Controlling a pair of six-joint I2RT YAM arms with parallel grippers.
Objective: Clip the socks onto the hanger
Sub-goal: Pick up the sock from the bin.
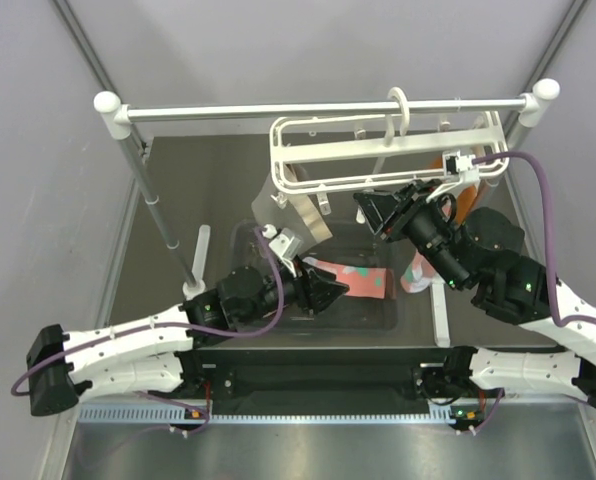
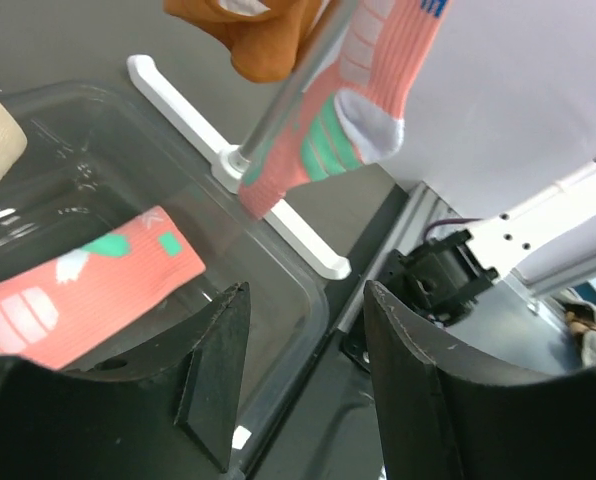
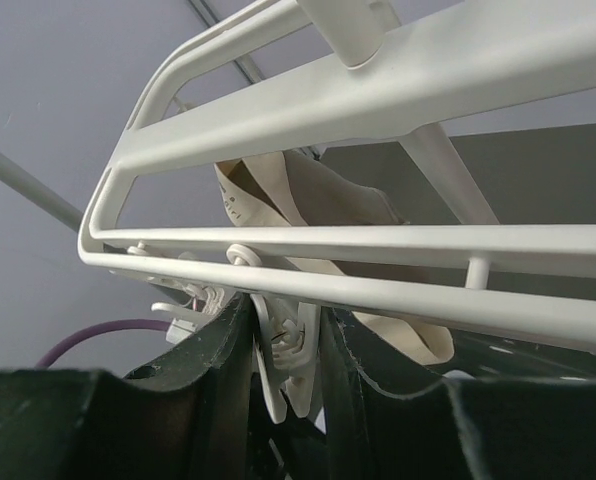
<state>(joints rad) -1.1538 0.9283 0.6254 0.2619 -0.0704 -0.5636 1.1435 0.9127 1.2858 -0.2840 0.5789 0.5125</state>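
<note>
Left pincer [image 2: 306, 300] gapes empty above a sock [image 2: 88, 290] in the bin [image 2: 68, 150]. Right pincer [image 3: 284, 320] pinches a hanger [image 3: 378, 238] clip [image 3: 283, 362].

Two socks are showing: one sock [image 1: 361, 281] is lying in the single clear tub [image 1: 244, 240] just ahead of the left pincer [image 1: 336, 291], the other [image 2: 323, 140] is hanging beyond it. One white hanger [image 1: 378, 152] is dangling from one metal rail [image 1: 318, 109], with one clip [image 3: 283, 350] sitting between the right pincer's [image 3: 283, 330] fingers. One beige cloth [image 1: 313, 215] and one orange cloth [image 2: 263, 40] are hanging near that pincer.
</note>
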